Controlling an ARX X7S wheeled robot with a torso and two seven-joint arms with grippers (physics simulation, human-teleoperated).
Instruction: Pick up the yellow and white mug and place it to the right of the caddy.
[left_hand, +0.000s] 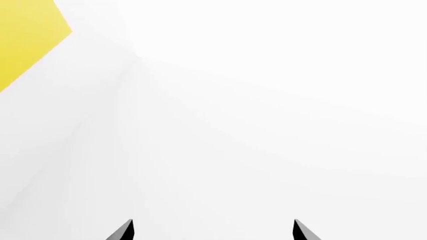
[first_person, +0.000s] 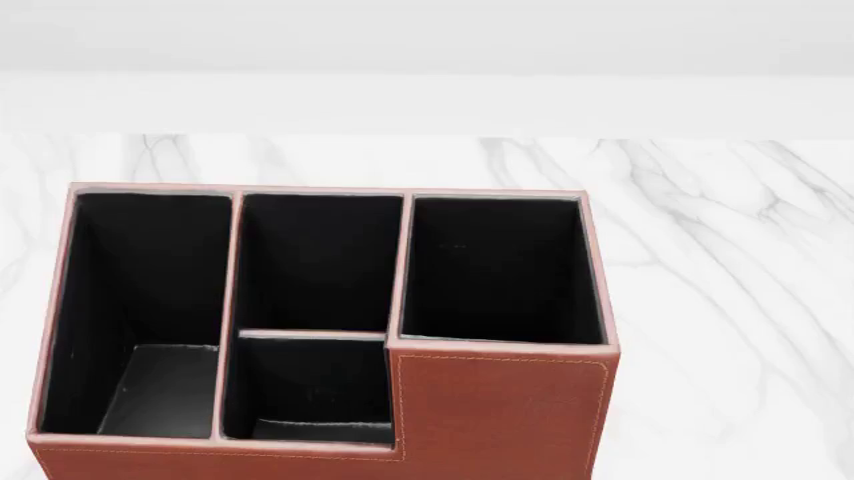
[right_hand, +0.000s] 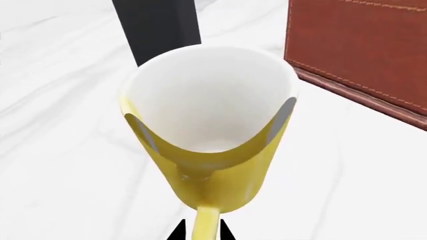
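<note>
The yellow and white mug (right_hand: 220, 165) fills the right wrist view, pale yellow outside and white inside. Its loop handle (right_hand: 205, 222) runs down between the two dark fingertips (right_hand: 179, 233) of my right gripper (right_hand: 201, 231), which is shut on it. The caddy (first_person: 501, 415), a reddish-brown stitched box with black-lined compartments, dominates the head view; one corner of the caddy (right_hand: 360, 50) stands close beside the mug. The head view shows neither the mug nor any gripper. My left gripper (left_hand: 213, 231) is open, its fingertips (left_hand: 123, 231) wide apart with nothing between them.
A white marble counter (first_person: 747, 250) stretches to the caddy's right and behind it. A dark upright slab (right_hand: 157, 27) stands just beyond the mug. The left wrist view shows only white surfaces, my left gripper's fingertips and a yellow patch (left_hand: 27, 35) in one corner.
</note>
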